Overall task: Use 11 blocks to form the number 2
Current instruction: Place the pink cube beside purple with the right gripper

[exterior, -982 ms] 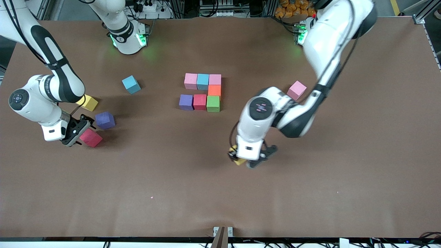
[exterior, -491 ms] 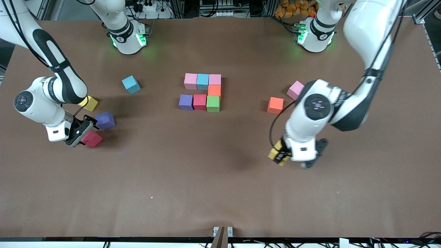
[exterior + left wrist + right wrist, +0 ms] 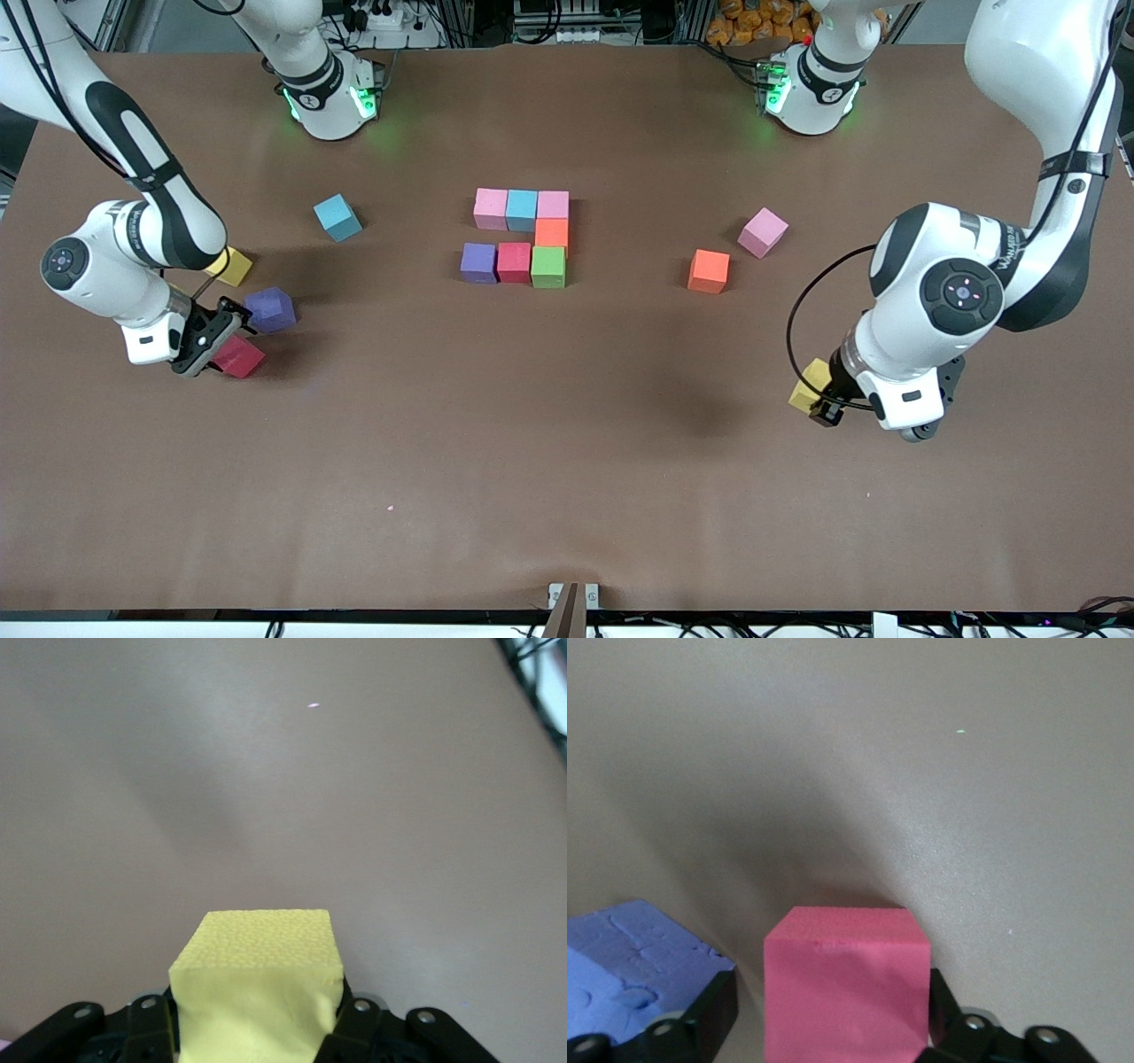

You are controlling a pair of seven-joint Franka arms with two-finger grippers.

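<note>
Left gripper (image 3: 819, 403) is clamped on the held yellow block (image 3: 810, 384), up in the air over bare table (image 3: 567, 496) at the left arm's end, well apart from the number 2 (image 3: 521, 237). The digit sits mid-table with seven cubes in place: a full top row, the orange connector, and a full middle row. Judgement: four cubes are missing, and the next one belongs touching the near face of the digit's purple cube. To place it well, carry the yellow cube over that spot, square its faces to the row, lower it flush and let go without nudging the neighbours. Right gripper (image 3: 213, 347) is low at the right arm's end. Its fingers straddle the red block (image 3: 237, 358), and the right wrist view shows a gap on one side, so the jaws are apart and not yet gripping. It should close centred, because the loose purple block (image 3: 269, 308) is just beside one finger and could get shoved. Hard to make out: the loose yellow block (image 3: 232, 265) is partly covered by the right arm, the held cube's lower part is hidden by the jaws in the left wrist view, and neither wrist view shows the digit.
</note>
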